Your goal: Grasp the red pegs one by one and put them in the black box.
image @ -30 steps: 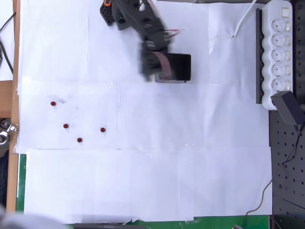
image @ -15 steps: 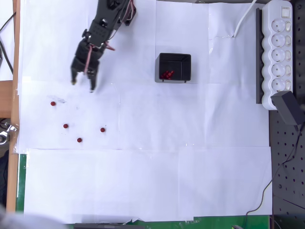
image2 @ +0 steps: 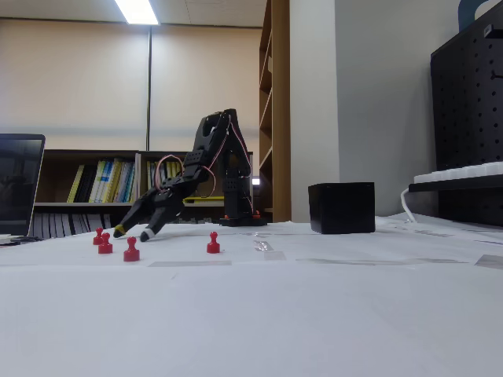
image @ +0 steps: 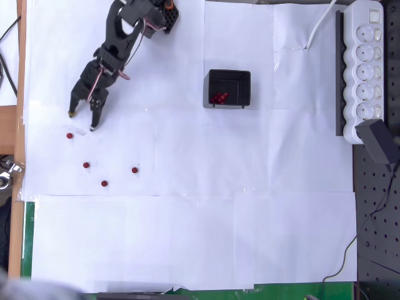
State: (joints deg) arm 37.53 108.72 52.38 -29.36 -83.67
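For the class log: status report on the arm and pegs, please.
Gripper jaws open, empty, above paper near leftmost peg. Four pegs loose on paper; others lie in black box. Nothing in the way.

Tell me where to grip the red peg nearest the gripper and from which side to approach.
Grip the nearest red peg by its round top, coming from above. It stands upright on the paper in the fixed view, knob up, clear of the other pegs. The open gripper hovers just beside it.

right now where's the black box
In the overhead view the black box sits upper centre on the white paper, with red pegs inside it, right of the gripper and left of the power strip.
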